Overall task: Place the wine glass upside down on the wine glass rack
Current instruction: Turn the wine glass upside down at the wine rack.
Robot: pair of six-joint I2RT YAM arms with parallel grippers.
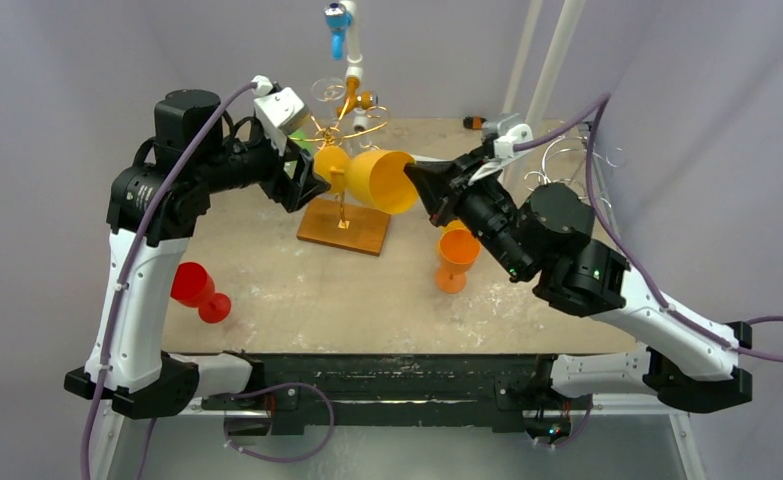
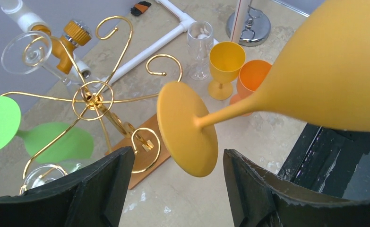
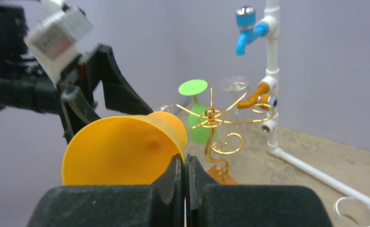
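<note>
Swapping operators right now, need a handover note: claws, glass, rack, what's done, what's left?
Right claw: shut on the bowl rim of the yellow wine glass, which is held sideways in the air beside the rack.
Left claw: open, jaws either side of the glass's foot, not closed on it.
Done: glass lifted and brought to the rack.
Left: probably a handover at the foot, then hang the glass upside down on a free hook.

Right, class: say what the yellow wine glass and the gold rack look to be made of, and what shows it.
The yellow wine glass is probably plastic: opaque, evenly coloured, matte with only a soft sheen. The gold rack is likely polished metal wire: thin curled arms with bright glints.
</note>
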